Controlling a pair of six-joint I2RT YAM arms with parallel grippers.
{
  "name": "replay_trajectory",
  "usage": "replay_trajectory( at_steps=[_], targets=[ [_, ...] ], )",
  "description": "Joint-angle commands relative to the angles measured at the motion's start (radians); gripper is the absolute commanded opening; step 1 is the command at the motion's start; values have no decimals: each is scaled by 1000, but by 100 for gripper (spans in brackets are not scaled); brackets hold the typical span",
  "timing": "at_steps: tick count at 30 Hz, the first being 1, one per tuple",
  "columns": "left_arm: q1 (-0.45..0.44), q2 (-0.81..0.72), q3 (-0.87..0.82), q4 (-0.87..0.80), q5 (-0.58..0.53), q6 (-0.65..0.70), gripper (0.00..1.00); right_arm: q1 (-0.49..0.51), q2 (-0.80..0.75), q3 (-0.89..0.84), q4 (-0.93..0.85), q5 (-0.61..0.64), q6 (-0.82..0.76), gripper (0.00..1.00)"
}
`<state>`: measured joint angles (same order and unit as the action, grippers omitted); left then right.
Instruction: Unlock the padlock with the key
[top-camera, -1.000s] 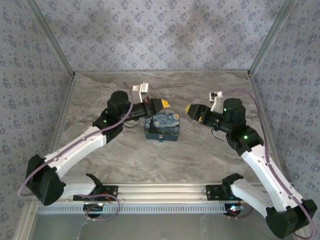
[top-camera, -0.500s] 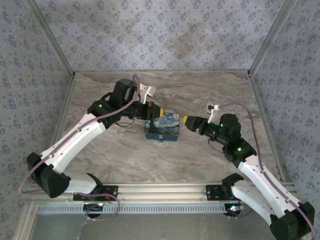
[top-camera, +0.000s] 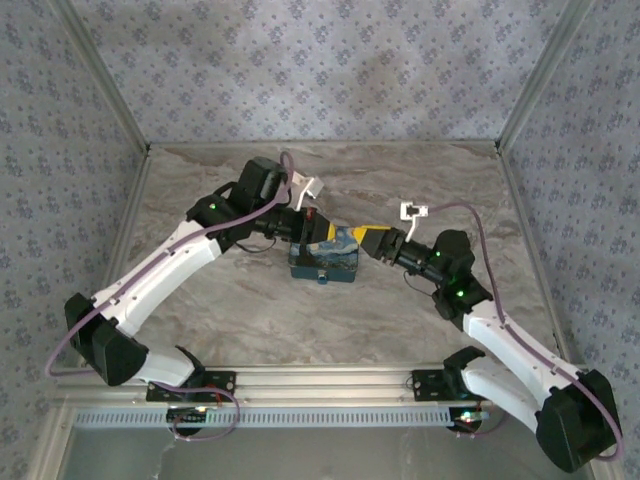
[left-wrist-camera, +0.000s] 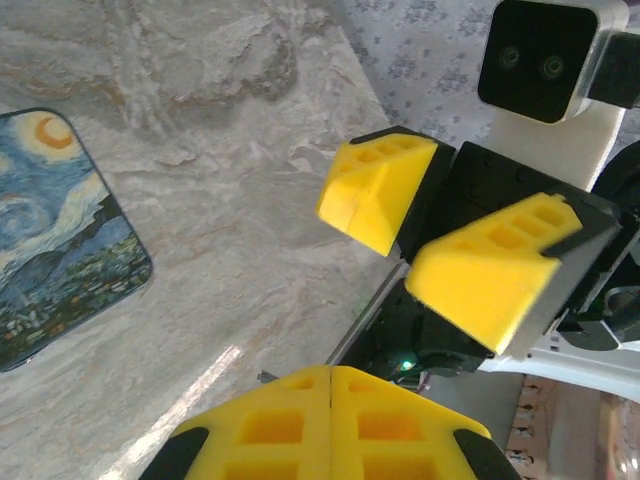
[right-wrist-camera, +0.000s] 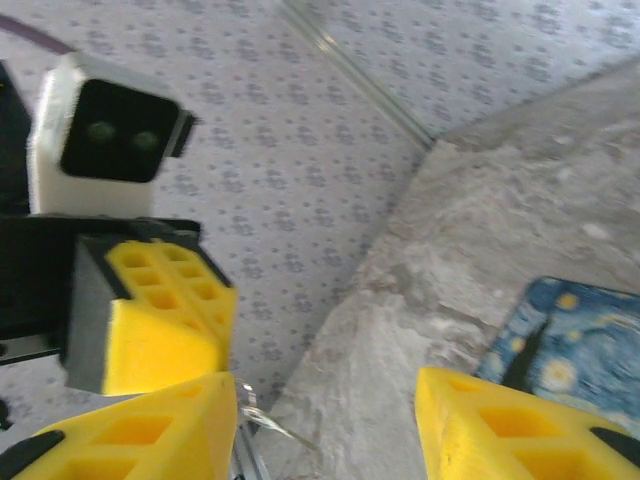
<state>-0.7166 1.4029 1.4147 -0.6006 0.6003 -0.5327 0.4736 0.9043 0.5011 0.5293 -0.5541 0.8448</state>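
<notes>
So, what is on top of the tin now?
Nothing rests on the visible lid of the tin. In the top view the left tool and right tool cover its far edge, so that part is hidden. The closed lid hides the inside.

Marbled grey table carries a blue tin (night-sky painted), seemingly flat.

Left hand, right hand close together over tin, tabletop elsewhere open
</notes>
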Motion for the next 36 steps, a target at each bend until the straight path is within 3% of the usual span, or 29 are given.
replay_trajectory(
  at_steps=[1,4,8,19,27,36],
  targets=[
    [-10,-26,-11,86,61,-39,0,28,23,35,135,-56,13,56],
    [-13,-39,-26,126,73,-63,0,53,37,41,161,-53,10,63],
    [-16,-49,-42,162,90,-86,0,87,56,53,196,-74,0,64],
    [-22,-67,-63,204,92,-105,0,116,60,77,184,-82,-27,41],
    [-20,-87,-84,250,87,-128,0,125,52,71,182,-102,-41,33],
    [-20,-100,-107,314,108,-167,0,138,45,87,136,-106,-75,13]
  ],
)
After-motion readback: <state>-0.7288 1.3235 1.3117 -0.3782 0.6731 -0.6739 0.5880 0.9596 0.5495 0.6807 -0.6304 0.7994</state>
